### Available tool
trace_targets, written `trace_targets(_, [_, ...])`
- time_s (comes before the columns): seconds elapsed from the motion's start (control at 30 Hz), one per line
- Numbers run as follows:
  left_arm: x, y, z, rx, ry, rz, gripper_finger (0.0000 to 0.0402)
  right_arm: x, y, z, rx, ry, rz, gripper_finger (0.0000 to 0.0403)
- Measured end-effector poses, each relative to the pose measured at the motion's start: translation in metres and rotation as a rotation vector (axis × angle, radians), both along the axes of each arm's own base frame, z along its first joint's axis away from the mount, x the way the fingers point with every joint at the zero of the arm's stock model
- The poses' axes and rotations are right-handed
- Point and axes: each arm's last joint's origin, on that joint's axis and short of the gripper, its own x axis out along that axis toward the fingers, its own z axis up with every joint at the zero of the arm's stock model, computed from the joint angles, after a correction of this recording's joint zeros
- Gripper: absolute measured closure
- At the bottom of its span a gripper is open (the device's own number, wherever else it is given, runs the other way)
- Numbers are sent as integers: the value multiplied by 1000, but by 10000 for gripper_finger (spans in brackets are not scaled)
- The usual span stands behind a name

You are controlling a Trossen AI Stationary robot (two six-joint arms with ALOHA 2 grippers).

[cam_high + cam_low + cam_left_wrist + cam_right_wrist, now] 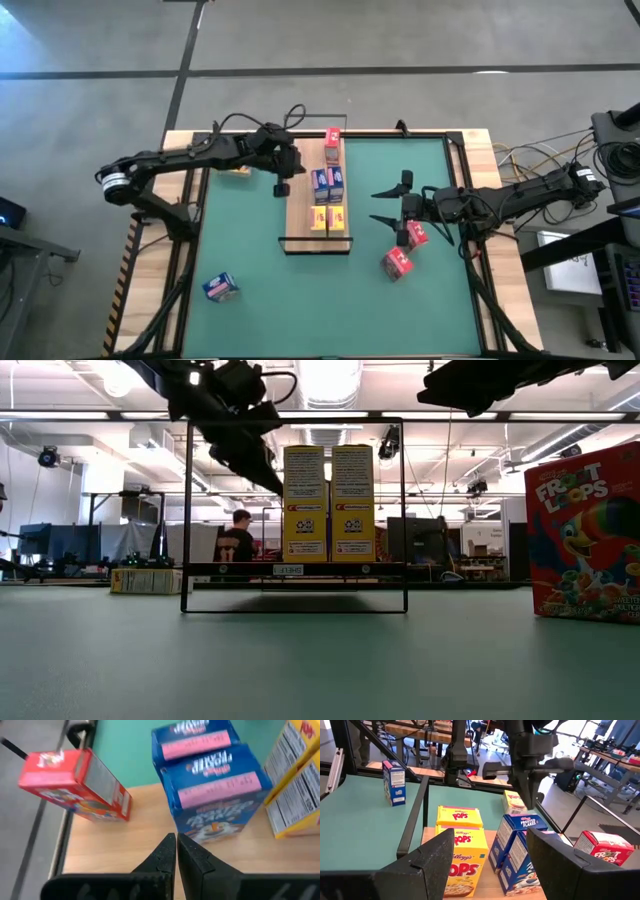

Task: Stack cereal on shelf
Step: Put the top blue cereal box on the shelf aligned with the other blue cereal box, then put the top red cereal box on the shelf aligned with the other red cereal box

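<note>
Five cardboard boxes stand on the shelf (pixel 300 215), a long light-wood board with a thin black wire frame, lying near the middle of your high view on the green mat (pixel 250 290). From the top of that view downward: one red box (pixel 332 144), two blue boxes (pixel 329 184) side by side, two yellow boxes (pixel 327 218) side by side. Bare wood runs down the board's left strip, beside the boxes.

Your left gripper (pixel 281 187) hangs over that left strip, level with the blue pair; in the left wrist view its fingers (pixel 162 856) are pressed together, holding nothing, with the blue boxes just ahead and the red one off to the upper left.

Your right gripper (pixel 388 206) sits right of the shelf over the mat, jaws spread wide and empty. In the right wrist view it looks at the yellow and blue pairs, with the left arm rising behind them.

Two more red boxes (pixel 404 250) lie on the mat at lower right of the high view, close below the right gripper. A lone blue box (pixel 220 287) sits at lower left, well apart from everything. Another yellow box (pixel 236 171) lies partly under the left arm at the mat's left edge.

In the low view, a person (pixel 238 540) is in the room behind the table.
</note>
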Motion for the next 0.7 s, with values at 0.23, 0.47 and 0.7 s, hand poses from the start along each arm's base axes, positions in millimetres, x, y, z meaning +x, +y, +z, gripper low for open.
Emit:
trace_targets(0.23, [13,5,-12,7,-21,-2,401,0,0,0,1,-3,0,165])
trace_targets(0.47, [19,8,-13,24,-57,7,401,0,0,0,-4,-3,1,165])
trace_targets(0.7, [18,9,-14,30,-33,66,401,0,0,0,-4,-3,1,165])
